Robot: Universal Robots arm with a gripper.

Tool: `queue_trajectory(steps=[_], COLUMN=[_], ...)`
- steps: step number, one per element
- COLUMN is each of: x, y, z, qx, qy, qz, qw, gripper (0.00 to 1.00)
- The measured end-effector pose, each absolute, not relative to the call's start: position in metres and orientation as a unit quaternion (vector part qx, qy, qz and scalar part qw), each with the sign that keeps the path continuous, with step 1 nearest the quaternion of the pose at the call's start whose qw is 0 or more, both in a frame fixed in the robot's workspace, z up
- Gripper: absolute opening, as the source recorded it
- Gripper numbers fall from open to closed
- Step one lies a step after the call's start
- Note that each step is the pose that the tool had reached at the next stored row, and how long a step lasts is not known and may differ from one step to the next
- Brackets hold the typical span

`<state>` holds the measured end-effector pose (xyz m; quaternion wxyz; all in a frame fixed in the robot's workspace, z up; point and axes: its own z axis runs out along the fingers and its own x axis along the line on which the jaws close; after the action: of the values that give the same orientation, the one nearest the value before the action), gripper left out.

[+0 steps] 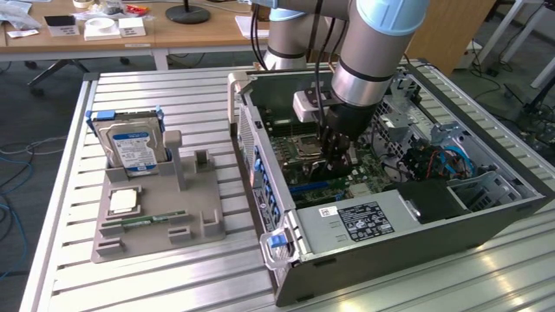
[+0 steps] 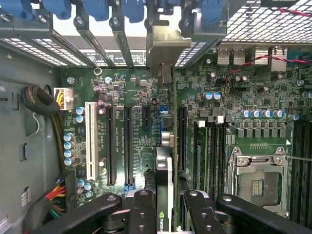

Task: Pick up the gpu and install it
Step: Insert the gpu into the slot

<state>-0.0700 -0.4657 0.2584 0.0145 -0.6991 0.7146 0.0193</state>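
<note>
Over the ribbed green motherboard [image 2: 136, 126], black metal claw [image 2: 165, 204] clamping the thin, flat gpu [image 2: 165, 170] edge-on.

Silver UR arm [image 1: 368, 71] w/ pale-blue joint caps, black cables, black bolted linkages.

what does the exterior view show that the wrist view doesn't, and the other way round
Exterior view alone: the grey holder tray on the slatted table, with the blue-labelled hard drive standing in it, a RAM stick standing on its long edge, and the computer case from outside.

Wrist view alone: the white expansion slot, the long black slots and the empty CPU socket up close.

Both: the gripper shut on the gpu, held edge-on above the motherboard inside the case.
</note>
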Motion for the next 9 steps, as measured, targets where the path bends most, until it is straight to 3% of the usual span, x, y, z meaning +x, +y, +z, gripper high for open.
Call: queue_trajectory(steps=[9], x=[-0.0731], y=[-0.4657], z=[0.2580], qx=[-0.699], qy=[0.715], qz=[0.019], qw=[0.015], gripper=[0.27])
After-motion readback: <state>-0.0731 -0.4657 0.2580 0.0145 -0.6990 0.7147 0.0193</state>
